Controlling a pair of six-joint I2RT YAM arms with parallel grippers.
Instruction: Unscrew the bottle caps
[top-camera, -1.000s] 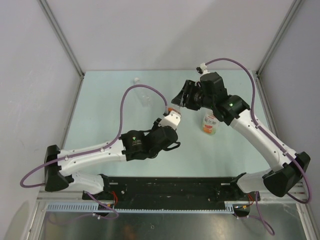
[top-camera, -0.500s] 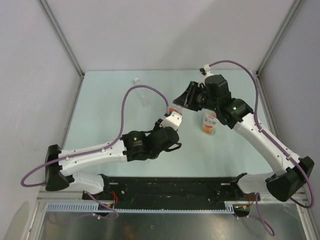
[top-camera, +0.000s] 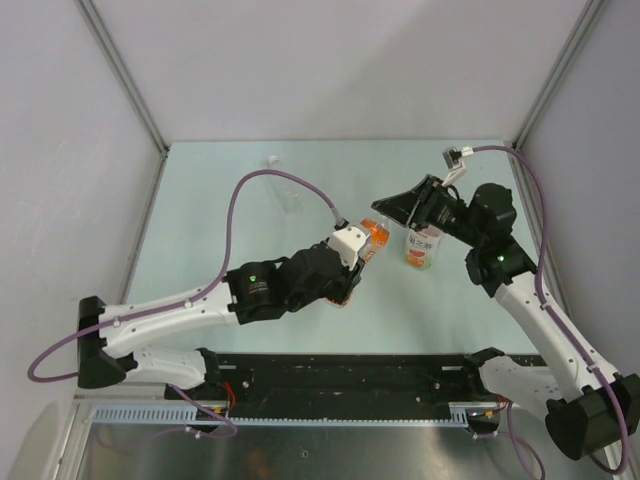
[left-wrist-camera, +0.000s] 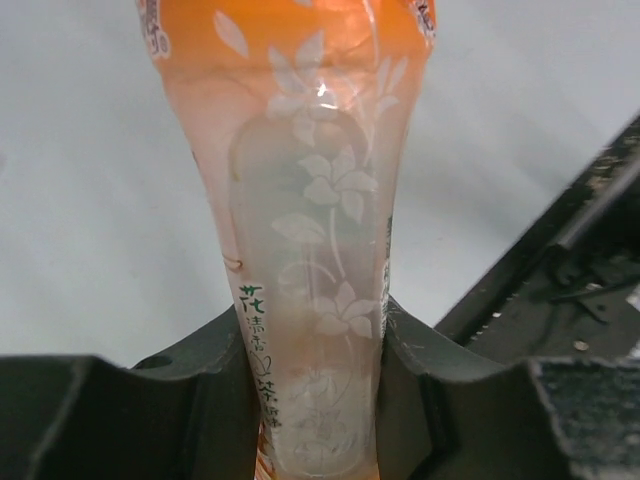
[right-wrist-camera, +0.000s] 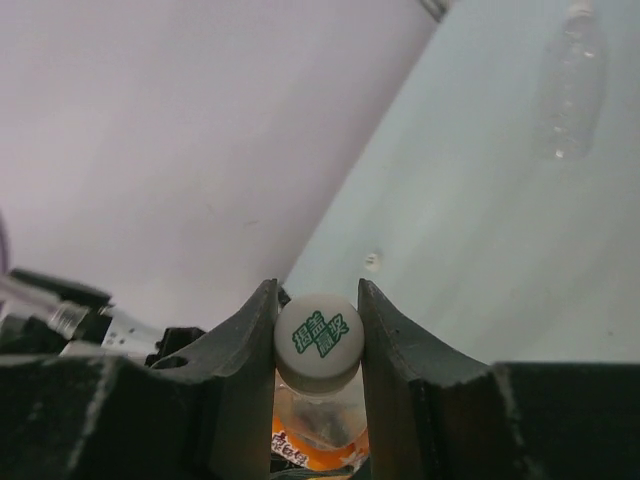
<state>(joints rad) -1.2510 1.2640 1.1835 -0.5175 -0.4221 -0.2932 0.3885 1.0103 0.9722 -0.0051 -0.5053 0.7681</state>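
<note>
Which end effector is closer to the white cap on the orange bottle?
Right. The right end effector is clamped on the white cap itself; the left end effector grips the orange bottle by its body.

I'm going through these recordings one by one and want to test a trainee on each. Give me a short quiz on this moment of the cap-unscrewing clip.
1. True or false: the left gripper is clamped on the body of the orange bottle.
2. What do the right gripper's fingers squeeze? A) a purple cable B) the white cap of the orange bottle C) nothing
3. Short answer: which bottle sits farthest from both grippers?

Key: 1 true; 2 B; 3 the clear bottle.
</note>
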